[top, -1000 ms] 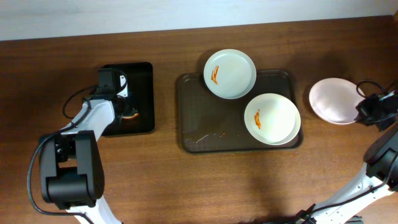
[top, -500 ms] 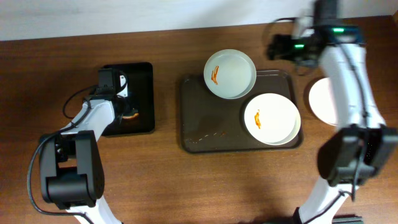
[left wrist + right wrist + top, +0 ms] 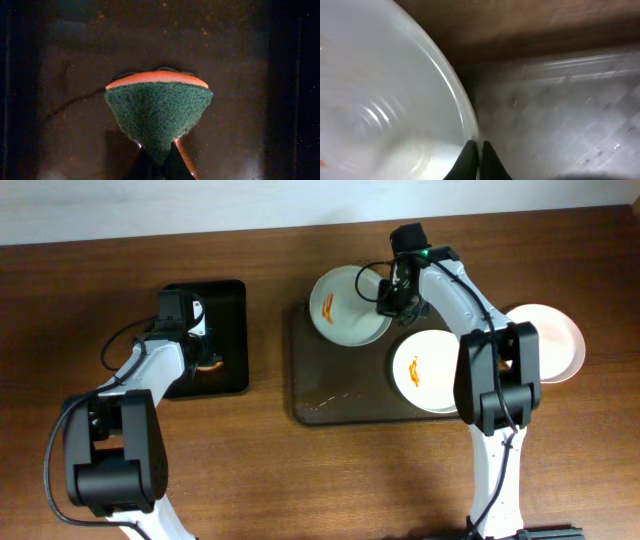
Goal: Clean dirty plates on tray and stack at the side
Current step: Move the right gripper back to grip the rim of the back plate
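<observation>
The dark brown tray holds two white plates with orange smears. The far plate overhangs the tray's far left corner. The near plate lies at the tray's right. A third, plain white plate rests on the table right of the tray. My right gripper is shut on the far plate's right rim; the right wrist view shows the jaws pinching the plate's edge above the tray. My left gripper is shut on a green and orange sponge.
A smaller black tray lies on the table left of the brown tray, with my left gripper and the sponge over it. My right arm stretches over the near plate and part of the plain plate. A pale wall runs along the table's far edge.
My right arm swung from the plain plate at the right over to the far plate and shut on its rim. That plate has slid left. The left arm has not moved.
</observation>
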`<state>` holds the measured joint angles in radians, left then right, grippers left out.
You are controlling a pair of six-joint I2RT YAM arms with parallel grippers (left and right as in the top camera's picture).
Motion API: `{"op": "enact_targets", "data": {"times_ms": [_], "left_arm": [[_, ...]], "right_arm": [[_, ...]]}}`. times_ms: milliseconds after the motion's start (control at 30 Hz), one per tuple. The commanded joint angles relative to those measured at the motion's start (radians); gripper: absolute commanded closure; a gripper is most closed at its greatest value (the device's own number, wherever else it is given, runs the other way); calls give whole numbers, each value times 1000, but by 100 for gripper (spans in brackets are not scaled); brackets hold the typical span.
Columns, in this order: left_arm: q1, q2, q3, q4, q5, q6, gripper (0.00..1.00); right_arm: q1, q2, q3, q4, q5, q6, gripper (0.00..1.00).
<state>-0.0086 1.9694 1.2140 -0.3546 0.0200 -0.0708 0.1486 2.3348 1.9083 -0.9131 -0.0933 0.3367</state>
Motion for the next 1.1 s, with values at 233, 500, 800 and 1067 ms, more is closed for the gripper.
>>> {"op": "enact_targets", "data": {"times_ms": [233, 500, 800, 1067], "left_arm": [[5, 11, -2, 0, 11, 12, 98], [5, 11, -2, 2, 11, 12, 98], [5, 17, -1, 24, 116, 11, 100], [5, 37, -2, 40, 111, 11, 100]], "right_arm": [[120, 27, -9, -398, -159, -6, 91], [114, 27, -6, -256, -95, -233, 55], [121, 28, -159, -157, -102, -137, 67], [121, 28, -166, -138, -105, -119, 93]]}}
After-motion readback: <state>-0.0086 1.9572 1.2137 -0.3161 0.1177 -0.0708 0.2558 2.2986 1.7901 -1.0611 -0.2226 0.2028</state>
